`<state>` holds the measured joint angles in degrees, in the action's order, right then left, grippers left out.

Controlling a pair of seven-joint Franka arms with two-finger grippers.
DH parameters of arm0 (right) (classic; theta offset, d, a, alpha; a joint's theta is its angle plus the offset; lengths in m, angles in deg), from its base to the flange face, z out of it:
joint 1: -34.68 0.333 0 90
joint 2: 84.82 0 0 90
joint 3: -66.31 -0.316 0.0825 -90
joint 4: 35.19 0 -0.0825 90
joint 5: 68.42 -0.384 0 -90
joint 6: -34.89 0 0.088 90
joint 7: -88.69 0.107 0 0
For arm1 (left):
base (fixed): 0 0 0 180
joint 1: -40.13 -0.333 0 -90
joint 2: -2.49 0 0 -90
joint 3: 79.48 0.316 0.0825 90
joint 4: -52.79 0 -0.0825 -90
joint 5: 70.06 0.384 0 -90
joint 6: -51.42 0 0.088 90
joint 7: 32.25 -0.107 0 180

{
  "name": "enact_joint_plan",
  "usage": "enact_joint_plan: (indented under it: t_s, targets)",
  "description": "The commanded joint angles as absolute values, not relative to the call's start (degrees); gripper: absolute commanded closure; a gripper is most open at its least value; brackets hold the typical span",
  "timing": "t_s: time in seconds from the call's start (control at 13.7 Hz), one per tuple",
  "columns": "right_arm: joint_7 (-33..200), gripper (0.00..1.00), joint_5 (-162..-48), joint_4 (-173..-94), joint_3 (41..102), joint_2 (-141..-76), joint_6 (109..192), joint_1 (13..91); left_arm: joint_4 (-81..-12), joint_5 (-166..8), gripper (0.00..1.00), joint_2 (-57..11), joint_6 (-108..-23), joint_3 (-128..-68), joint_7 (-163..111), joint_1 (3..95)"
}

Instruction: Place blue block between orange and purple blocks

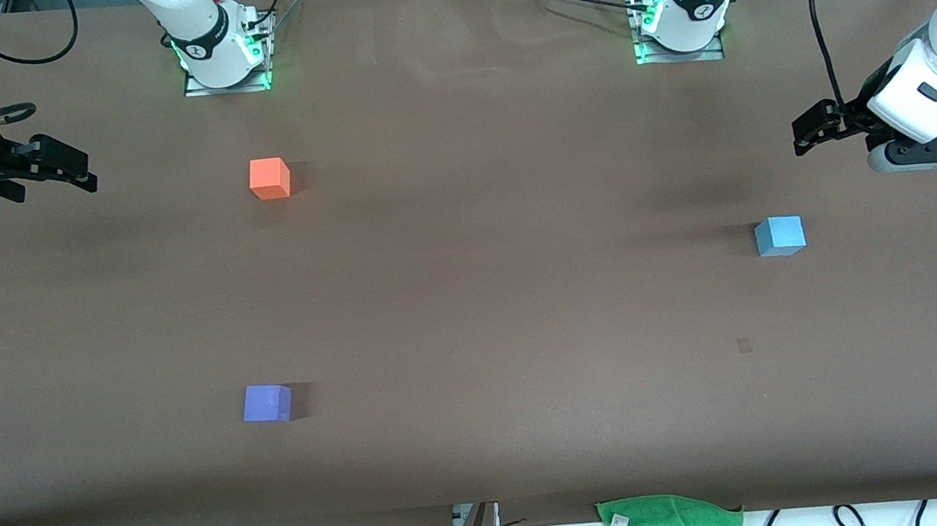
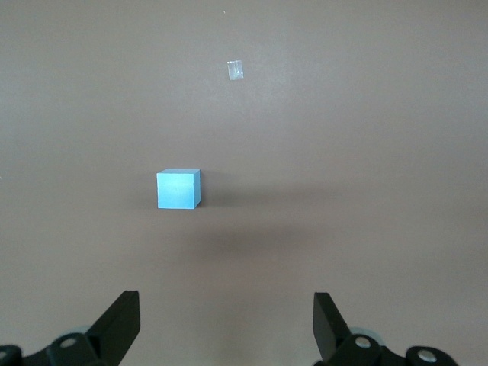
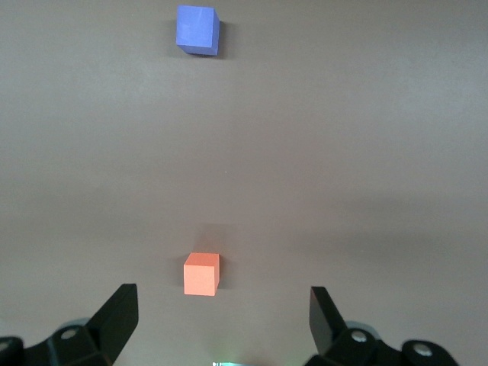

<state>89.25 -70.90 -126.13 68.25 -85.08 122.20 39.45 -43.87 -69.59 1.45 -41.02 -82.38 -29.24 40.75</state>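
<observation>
The sky-blue block sits on the brown table toward the left arm's end. It also shows in the left wrist view. The orange block and the violet-purple block sit apart toward the right arm's end, the purple one nearer the front camera. Both show in the right wrist view, orange and purple. My left gripper is open and empty, up over the table's left-arm end, short of the blue block. My right gripper is open and empty over the right-arm end.
A green cloth hangs at the table's edge nearest the front camera. A small pale mark lies on the table nearer the camera than the blue block, also seen in the left wrist view. Both arm bases stand along the table's edge farthest from the camera.
</observation>
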Motion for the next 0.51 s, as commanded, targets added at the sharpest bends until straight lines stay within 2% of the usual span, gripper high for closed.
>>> enact_joint_plan:
  t_s: [0.0,0.44]
  targets:
    - [89.66,0.01,-70.35,-125.01,68.24,-85.44,121.11,39.60,-42.04,-70.68,0.00,0.82,-40.08,-82.56,-29.43,40.31]
    - [89.39,0.01,-70.35,-125.27,68.41,-85.35,121.02,39.60,-41.95,-70.59,0.00,0.64,-40.08,-82.56,-29.00,40.40]
